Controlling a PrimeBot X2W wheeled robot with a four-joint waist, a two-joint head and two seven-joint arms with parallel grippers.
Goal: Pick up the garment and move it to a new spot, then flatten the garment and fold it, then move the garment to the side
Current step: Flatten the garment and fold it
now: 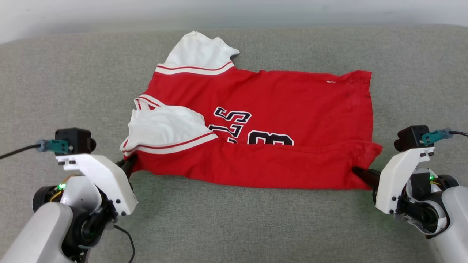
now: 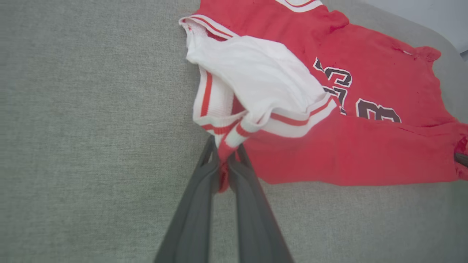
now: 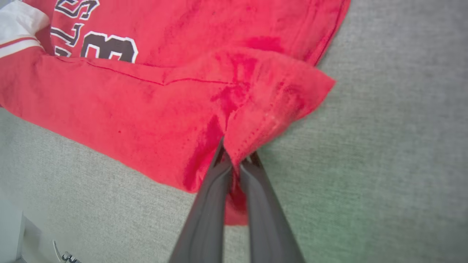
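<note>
The garment (image 1: 278,109) is a bright-red top with white striped sleeves and dark printed numbers, spread on the grey cloth surface with its near edge folded over. My left gripper (image 1: 128,165) is shut on the near left corner, beside the white sleeve (image 1: 164,129). In the left wrist view the striped hem of the garment (image 2: 329,146) is pinched between the fingers of my left gripper (image 2: 223,151). My right gripper (image 1: 360,171) is shut on the near right corner. The right wrist view shows red cloth of the garment (image 3: 146,109) bunched between the tips of my right gripper (image 3: 236,157).
The grey fabric surface (image 1: 234,223) stretches wide in front of the garment and on both sides. A pale wall band (image 1: 109,14) runs along the far edge. A cable (image 1: 126,237) trails from my left arm.
</note>
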